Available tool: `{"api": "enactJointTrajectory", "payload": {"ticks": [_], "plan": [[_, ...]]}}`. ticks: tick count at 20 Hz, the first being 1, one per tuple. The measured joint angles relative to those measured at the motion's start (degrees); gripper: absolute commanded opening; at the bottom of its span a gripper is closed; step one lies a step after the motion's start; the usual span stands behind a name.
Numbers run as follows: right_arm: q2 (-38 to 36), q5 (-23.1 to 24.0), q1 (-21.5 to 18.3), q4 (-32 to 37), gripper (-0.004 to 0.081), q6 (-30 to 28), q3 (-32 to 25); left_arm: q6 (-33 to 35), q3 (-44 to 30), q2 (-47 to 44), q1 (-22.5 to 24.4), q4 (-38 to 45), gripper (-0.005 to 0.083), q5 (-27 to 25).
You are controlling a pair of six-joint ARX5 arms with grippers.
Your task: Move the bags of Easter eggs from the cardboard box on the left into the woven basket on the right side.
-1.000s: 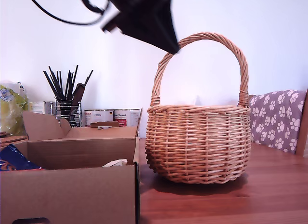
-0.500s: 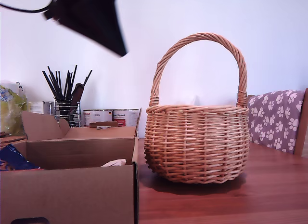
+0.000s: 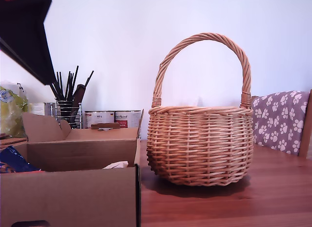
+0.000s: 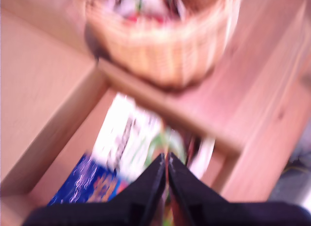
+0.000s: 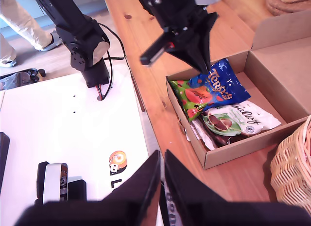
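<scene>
My first tool (image 4: 166, 160), jaws closed and empty, hangs over the cardboard box (image 5: 272, 90); the blur suggests speed, so it may snag the blue bag (image 5: 217, 85) instead of the white bag (image 5: 243, 120).

Basket (image 3: 200, 144) light-brown wicker — box (image 3: 73, 188) plain brown; white bag (image 5: 243, 120), green-brown print; cloth (image 3: 280, 120) mauve, white paws.

You can see a holder of black utensils (image 3: 67, 92), two tins (image 3: 113, 118), a paw-print cushion (image 3: 280, 120), a blue snack bag (image 5: 217, 84) and the wooden desk (image 3: 229, 202).
</scene>
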Motion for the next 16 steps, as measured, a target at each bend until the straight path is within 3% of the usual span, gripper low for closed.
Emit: {"api": "enactJointTrajectory", "payload": {"ticks": [9, 16], "plan": [[-0.02, 0.09, 0.0, 0.46, -0.0013, -0.2, 0.0, -20.26, 0.0, 14.93, 2.36, 2.64, 0.0727, -0.33], [-0.02, 0.09, 0.0, 0.44, -0.0013, -0.2, 0.0, -23.93, 0.0, 22.36, 2.38, -1.84, 0.0727, -1.9]]}}
